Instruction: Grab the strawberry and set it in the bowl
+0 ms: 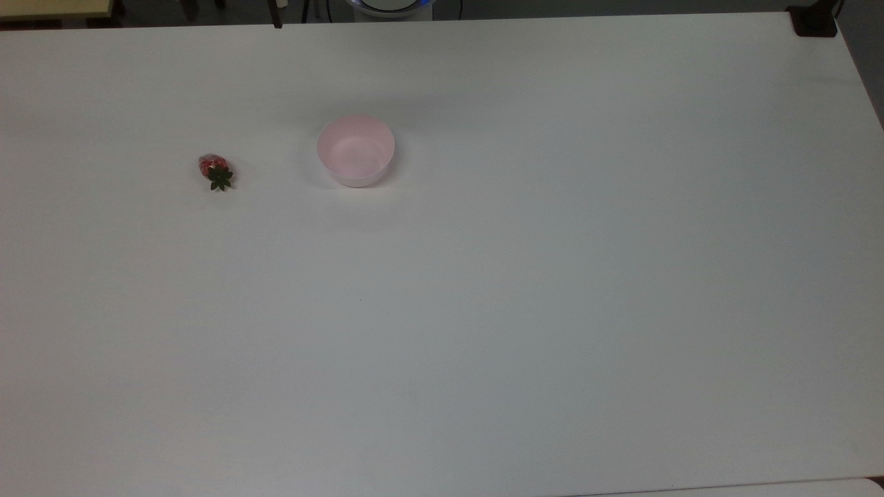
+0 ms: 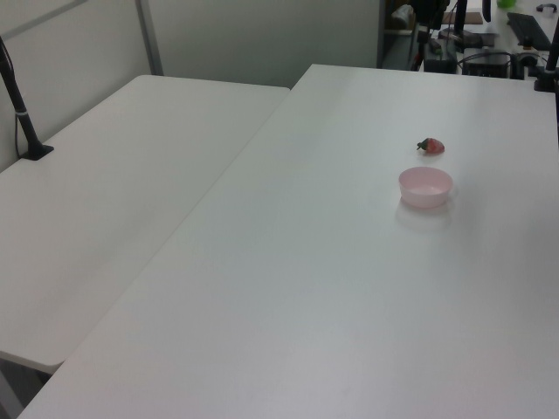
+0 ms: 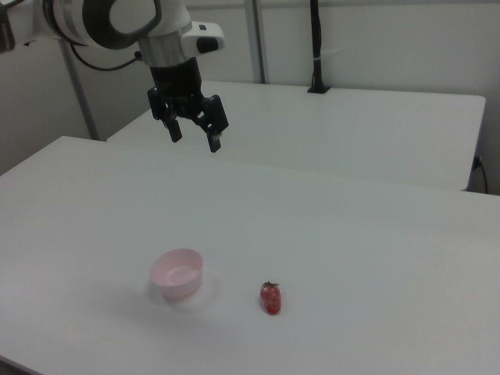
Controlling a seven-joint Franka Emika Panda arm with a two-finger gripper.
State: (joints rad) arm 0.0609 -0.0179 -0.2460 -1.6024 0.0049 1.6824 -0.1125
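- the small glossy red strawberry [image 1: 215,170] with a dark green leafy cap lies on its side on the smooth matte white counter [image 1: 483,310].
- the round pale pink smooth-walled bowl [image 1: 356,150] sits upright to the strawberry's right in the top view, apart from it.
- the black two-finger claw [image 3: 194,134] hangs open and empty, high above the counter.

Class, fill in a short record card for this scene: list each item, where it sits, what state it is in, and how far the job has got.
table: white table
strawberry: strawberry lying on the table, apart from the bowl, on the top view's left of it
bowl: pale pink bowl, upright, nothing inside
gripper: gripper raised above the table, fingers open, holding nothing
task progress: strawberry not yet picked up
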